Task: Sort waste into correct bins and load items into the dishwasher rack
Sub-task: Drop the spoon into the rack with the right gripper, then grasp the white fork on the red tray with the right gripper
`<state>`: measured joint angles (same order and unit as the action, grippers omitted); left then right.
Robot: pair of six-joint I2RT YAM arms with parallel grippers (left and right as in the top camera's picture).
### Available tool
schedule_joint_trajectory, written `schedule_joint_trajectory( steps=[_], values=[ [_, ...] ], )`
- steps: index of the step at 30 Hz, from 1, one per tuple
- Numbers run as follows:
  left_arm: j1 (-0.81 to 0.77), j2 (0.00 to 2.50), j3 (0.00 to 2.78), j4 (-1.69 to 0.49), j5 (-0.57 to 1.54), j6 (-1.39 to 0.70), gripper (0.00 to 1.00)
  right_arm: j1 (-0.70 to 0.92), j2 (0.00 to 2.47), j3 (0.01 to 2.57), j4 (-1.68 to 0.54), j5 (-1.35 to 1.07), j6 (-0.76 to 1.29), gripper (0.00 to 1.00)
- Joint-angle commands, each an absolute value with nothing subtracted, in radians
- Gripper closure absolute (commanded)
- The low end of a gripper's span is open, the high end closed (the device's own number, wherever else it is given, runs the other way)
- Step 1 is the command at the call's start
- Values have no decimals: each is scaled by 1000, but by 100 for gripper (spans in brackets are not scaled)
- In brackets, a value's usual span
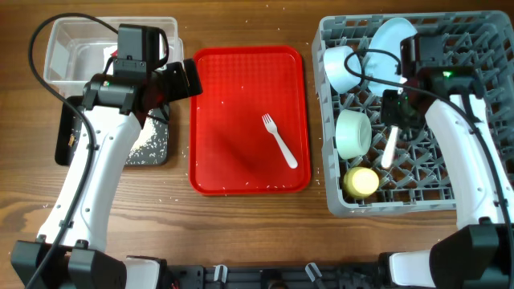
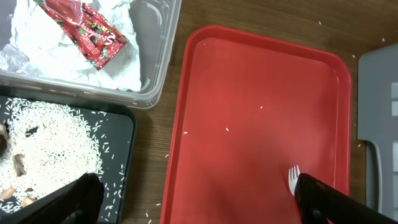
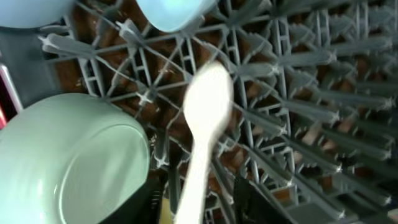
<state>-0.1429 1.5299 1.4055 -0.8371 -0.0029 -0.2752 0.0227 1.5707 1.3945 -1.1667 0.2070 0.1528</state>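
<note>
The crumpled white napkin (image 2: 62, 59) with the red wrapper (image 2: 87, 28) lies in the clear tub (image 1: 64, 40). Rice grains (image 2: 50, 137) and brown scraps (image 2: 18, 165) lie in the black tray (image 1: 157, 148). My left gripper (image 2: 199, 199) is open and empty, over the wood between the black tray and the red tray. A white fork (image 1: 279, 140) lies on the red tray. The grey rack (image 1: 474, 48) holds the light blue plate (image 1: 393, 36), light blue bowl (image 1: 341, 68), mint-green bowl (image 1: 353, 132) and yellow cup (image 1: 361, 182). My right gripper (image 3: 198, 199) is open, and the white spoon (image 3: 208, 106) lies between its fingers on the rack pegs.
The flat red tray (image 1: 241, 144) lies between the bins and the rack, with a few rice grains on it. Loose grains dot the wooden table around the black tray. The rack's grey corner (image 2: 376, 93) shows at the right of the left wrist view.
</note>
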Motion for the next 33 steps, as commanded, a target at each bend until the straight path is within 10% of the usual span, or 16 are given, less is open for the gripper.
schedule_joint_trajectory(
  steps=[1,8,14,33],
  values=[
    [-139,1528,1414,-835,-13,-270,0,21,1570,1390,-1155,226,163,48],
    [-139,1528,1414,-834,-13,-270,0,184,1557,1657,-1090,-238,127,56],
    [-139,1528,1414,-834,-13,-270,0,552,1749,1656,-968,-75,117,53],
    [-139,1528,1414,-834,-13,-270,0,510,2170,1522,-900,-150,82,57]
  ],
)
